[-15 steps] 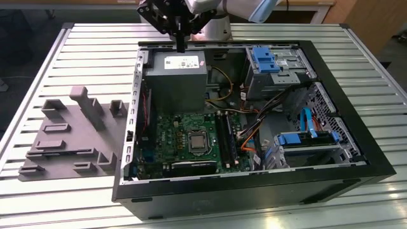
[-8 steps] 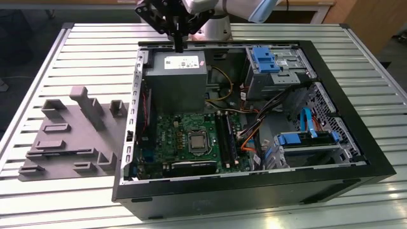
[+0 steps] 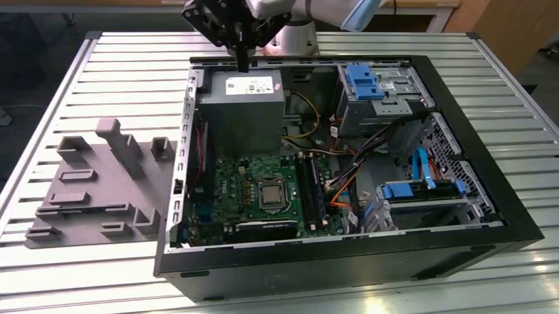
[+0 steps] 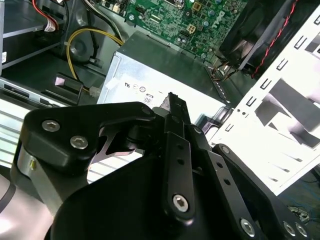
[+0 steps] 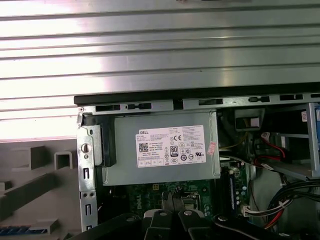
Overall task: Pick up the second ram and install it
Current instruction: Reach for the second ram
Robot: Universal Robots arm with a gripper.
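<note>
My gripper (image 3: 243,63) hangs over the far end of the open computer case (image 3: 511,216), just above the grey power supply (image 3: 240,108). Its two black fingers look pressed together and shut, with nothing between them, in both wrist views (image 4: 174,99) (image 5: 171,196). The power supply (image 5: 165,150) lies directly beneath the fingertips. The long black slot rails (image 3: 308,190) sit on the green motherboard (image 3: 249,180), well toward the near side of the case from the gripper. The second ram is in the grey tray left of the case.
A light grey moulded tray (image 3: 88,196) with raised blocks lies on the slatted metal table (image 3: 122,78) at the exterior view's left of the case. Blue drive caddies (image 3: 367,82) (image 3: 410,191) and loose cables (image 3: 349,173) fill the case's right side.
</note>
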